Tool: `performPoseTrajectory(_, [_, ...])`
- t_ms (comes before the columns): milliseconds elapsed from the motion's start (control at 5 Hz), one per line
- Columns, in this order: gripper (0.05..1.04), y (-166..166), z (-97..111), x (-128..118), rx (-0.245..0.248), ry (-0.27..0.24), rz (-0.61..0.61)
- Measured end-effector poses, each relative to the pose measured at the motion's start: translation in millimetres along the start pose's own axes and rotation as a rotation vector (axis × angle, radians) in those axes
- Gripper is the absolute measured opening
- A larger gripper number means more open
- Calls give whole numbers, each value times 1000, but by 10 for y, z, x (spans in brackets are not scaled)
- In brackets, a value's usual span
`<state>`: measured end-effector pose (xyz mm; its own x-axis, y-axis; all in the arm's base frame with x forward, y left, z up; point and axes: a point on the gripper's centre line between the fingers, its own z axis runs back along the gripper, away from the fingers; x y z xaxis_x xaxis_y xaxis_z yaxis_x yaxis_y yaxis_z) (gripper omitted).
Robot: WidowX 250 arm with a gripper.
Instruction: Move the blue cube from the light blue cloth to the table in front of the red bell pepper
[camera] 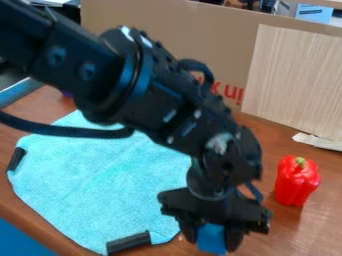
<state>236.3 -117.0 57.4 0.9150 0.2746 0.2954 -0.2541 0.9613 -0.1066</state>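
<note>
Table (300, 227): pincer (212, 245) holds blue object (211, 236) near cloth (100, 185), red pepper (296, 182)

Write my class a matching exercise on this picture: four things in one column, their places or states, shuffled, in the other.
Column one
1. Cloth
2. Pepper
3. Blue object
4. Wooden board

Column two
A. Between the fingers of the gripper
B. Upright, in front of the cardboard
C. Red, with a green stem
D. Turquoise, spread out flat

Right pairs: 1-D, 2-C, 3-A, 4-B
</note>
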Motion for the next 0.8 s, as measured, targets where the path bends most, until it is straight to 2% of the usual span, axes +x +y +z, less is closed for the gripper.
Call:
performPoseTrajectory(200, [939, -5, -40, -20, 10, -18, 18])
performPoseTrajectory(400, [1004, 20, 3, -9, 1, -5, 43])
performPoseTrajectory(600, [1001, 94, 211, 79, -36, -13, 66])
performPoseTrajectory(800, [1001, 258, 575, 231, -54, 8, 53])
